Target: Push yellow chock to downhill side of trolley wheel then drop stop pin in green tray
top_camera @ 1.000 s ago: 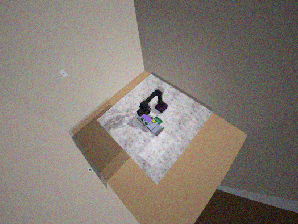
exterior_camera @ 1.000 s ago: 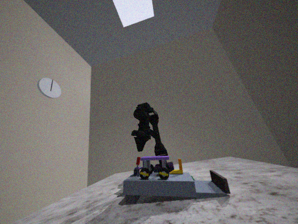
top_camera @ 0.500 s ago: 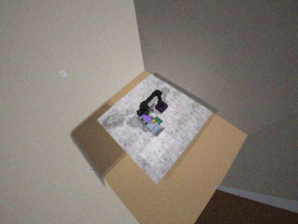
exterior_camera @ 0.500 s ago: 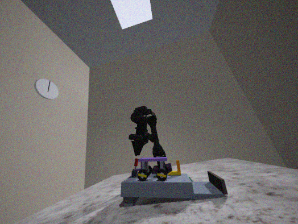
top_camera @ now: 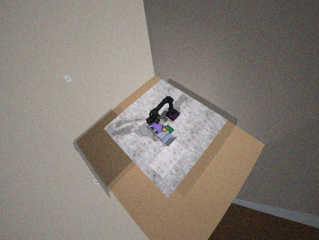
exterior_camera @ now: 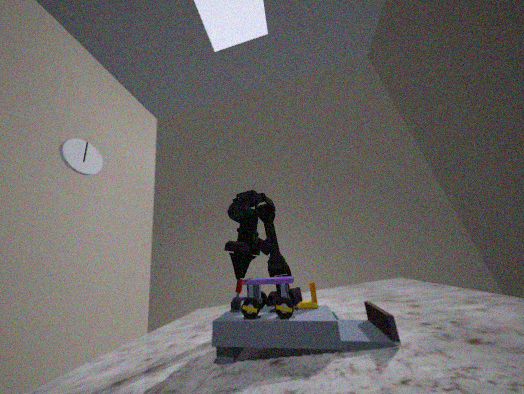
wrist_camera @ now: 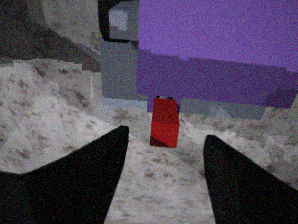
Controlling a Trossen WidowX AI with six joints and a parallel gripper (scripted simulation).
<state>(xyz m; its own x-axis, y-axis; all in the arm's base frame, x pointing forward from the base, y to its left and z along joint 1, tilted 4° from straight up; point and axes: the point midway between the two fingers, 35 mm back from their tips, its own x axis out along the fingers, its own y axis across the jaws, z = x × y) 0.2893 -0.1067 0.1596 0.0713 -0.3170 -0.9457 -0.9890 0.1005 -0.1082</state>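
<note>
Relative to the trolley (top_camera: 157, 127) (exterior_camera: 267, 281) (wrist_camera: 215, 35), the ramp (top_camera: 165, 138) (exterior_camera: 275, 332) (wrist_camera: 117, 70) lies beneath; the green tray (top_camera: 169, 128) is beside it, and the yellow chock (top_camera: 164, 130) (exterior_camera: 306, 304) sits downhill, near the wheels. Whether it touches one, I cannot tell. If a gap remains, pulling the pin could let the trolley roll. The fingers (top_camera: 151, 121) (exterior_camera: 240, 278), partly open and holding nothing, are above the red-headed stop pin (exterior_camera: 239, 286) (wrist_camera: 165, 122) at the trolley's uphill end; descending off-centre or pulling askew could jolt the trolley. Count: one ramp, one trolley, one tray, one chock, one pin, two fingers.
</note>
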